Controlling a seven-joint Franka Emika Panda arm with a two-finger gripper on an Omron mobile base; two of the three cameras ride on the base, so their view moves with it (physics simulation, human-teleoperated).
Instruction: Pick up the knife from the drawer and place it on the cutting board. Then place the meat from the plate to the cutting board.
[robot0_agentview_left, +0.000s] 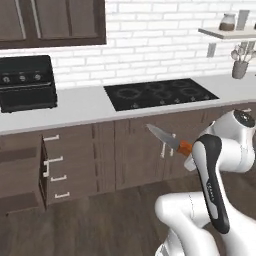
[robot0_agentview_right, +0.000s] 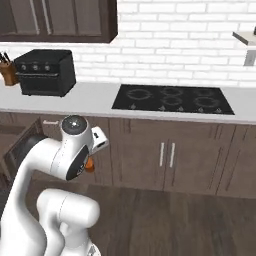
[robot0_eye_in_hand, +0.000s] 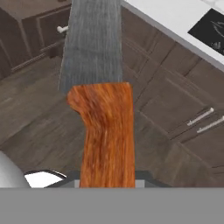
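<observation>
Orange-handled knife (robot0_agentview_left: 169, 140) sat clamped in my claw (robot0_agentview_left: 189, 150), raised before the cabinets | step: carrying it to the cutting board | next: find the board, lay blade flat.

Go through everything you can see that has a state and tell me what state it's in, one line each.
knife: held in the air by its orange handle, blade pointing up and left, in front of the cabinets
gripper: shut on the knife's handle
drawer: pulled open, at the far left
stove: no pots on it, nothing glowing
upper cabinet doors: closed
cabinet doors under the stove: closed
</observation>
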